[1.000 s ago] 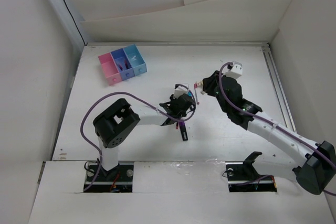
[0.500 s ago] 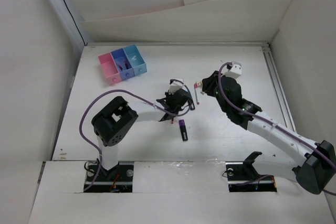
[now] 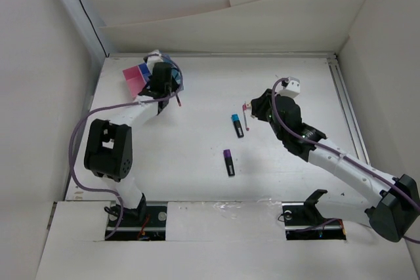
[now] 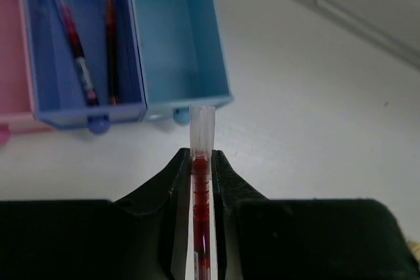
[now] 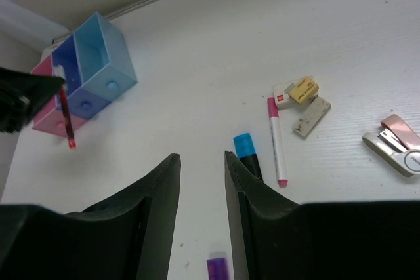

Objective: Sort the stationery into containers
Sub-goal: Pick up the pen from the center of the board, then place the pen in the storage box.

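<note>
**Red pen pinched just outside the bins; right arm spread over the loose pieces**

Clock read from overhead, 12 o'clock = far wall.

- Left arm: stretched out to about 10–11 o'clock of the table (image 3: 295,83). The left arm's fingers (image 4: 182,178) are pressed onto a thin red pen (image 4: 201,122). They grip it along the shaft, and its clear end pokes out past the fingertips.
- Pen position: overhead, it hangs at the 5 o'clock corner of the containers (image 4: 138,63), outside them and over no compartment. From the wrist camera its clear end lines up with the near wall of the light blue bin (image 4: 177,37), short of it.
- Containers: three joined bins in a row, with the pink bin (image 4: 10,44) at one end. The purple-blue bin (image 4: 39,37) sits in the middle and light blue at the other end. The purple-blue one holds two thin pens (image 4: 110,50), lying lengthwise side by side.
- Right arm: reaches in toward table centre. The right arm's fingers (image 5: 164,188) are spread apart with nothing between them, above the table.
- Loose on the table near centre: a blue-capped marker (image 3: 236,124), with a pink pen (image 3: 247,116) just beside it at its 3 o'clock.
- A purple-ended marker (image 3: 229,162) lies apart from those, at 6 o'clock of the blue-capped one.
- Right wrist camera only: a small yellowish eraser (image 5: 300,88) and a white block (image 5: 312,116) sit close together by one end of the pink pen. A rose-coloured stapler (image 5: 397,142) lies further off at the frame edge.
</note>
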Controlling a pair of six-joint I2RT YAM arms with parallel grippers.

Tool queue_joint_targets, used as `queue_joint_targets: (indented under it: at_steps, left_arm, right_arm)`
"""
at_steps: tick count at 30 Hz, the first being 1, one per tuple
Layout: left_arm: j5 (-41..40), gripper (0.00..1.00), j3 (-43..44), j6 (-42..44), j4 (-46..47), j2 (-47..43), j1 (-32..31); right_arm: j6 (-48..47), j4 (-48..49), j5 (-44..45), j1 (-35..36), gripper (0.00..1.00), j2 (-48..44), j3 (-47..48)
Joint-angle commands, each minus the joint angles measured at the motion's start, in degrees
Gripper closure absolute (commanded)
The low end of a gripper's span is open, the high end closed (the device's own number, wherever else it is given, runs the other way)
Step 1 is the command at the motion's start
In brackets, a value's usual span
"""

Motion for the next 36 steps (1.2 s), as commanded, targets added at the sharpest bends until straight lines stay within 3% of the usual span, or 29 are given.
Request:
queue_joint_targets:
  at_steps: [1, 9, 12, 26, 36]
  left_arm:
    - [4.9, 1.0, 6.8, -2.7, 1.5, 0.9, 4.5]
    - [1.0, 1.0, 31.4, 1.6, -10.0, 14.7, 10.8]
    - [1.2, 1.0, 35.5, 2.2, -12.7, 18.6, 13.3]
    - [-0.1, 1.0, 36.2, 4.2, -12.8, 22.3, 15.8]
    - [-1.5, 0.77, 35.7, 5.4, -12.3, 22.3, 15.8]
  right_arm:
    - [-0.4, 0.9, -2.1, -0.3, 0.61, 0.7, 1.1]
    - [-0.4, 0.9, -2.6, 0.2, 0.61, 0.7, 1.1]
    - [-0.4, 0.9, -2.6, 0.2, 0.61, 0.7, 1.1]
    - [-1.0, 0.9, -2.6, 0.2, 0.61, 0.7, 1.6]
    - [-1.0, 0.9, -3.2, 0.2, 0.61, 0.7, 1.6]
